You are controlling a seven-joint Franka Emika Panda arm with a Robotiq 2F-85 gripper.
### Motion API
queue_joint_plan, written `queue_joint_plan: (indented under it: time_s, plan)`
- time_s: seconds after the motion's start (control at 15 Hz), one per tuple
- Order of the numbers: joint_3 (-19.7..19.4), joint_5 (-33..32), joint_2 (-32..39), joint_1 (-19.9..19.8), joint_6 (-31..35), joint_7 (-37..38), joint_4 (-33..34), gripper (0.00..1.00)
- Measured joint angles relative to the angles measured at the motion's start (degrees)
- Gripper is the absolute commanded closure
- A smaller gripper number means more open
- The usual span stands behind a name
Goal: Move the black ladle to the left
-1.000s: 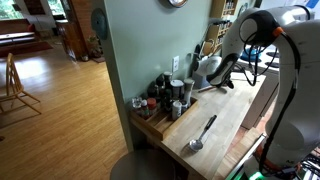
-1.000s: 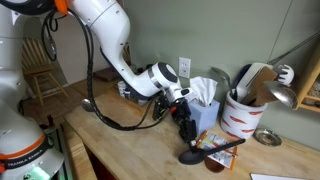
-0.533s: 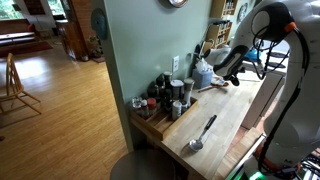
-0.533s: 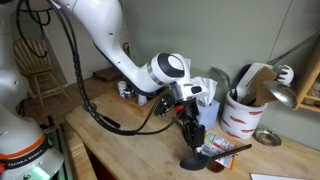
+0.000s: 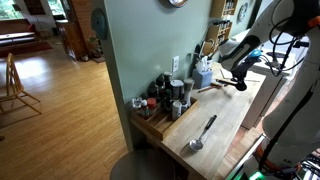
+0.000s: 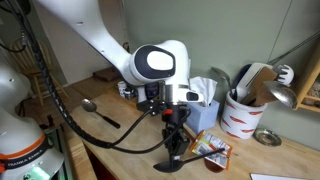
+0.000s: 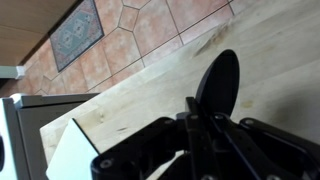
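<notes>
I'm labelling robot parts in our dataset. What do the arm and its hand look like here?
The arm is glossy white, built from thick rounded segments, with a round grey-faced joint cap near the wrist. The hand is matte black and blocky, with dark fingers. Black cables hang in loose loops beside the arm.

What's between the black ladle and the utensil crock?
A flat colourful packet lies on the counter between the black ladle and the utensil crock. It shows in an exterior view.
</notes>
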Motion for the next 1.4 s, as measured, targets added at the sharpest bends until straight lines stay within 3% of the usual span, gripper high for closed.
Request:
queue_joint_plan:
  time_s: [0.6, 1.13, 1.4]
  plan:
    - [-6.53, 24.0, -14.78, -1.72, 0.31, -16.98, -14.24, 0.99]
    - [-12.03, 44.93, -22.39, -2.33, -1.1, -27.26, -21.43, 0.99]
    - [-12.42, 54.0, -24.46, -2.01, -3.27, -28.4, -24.28, 0.95]
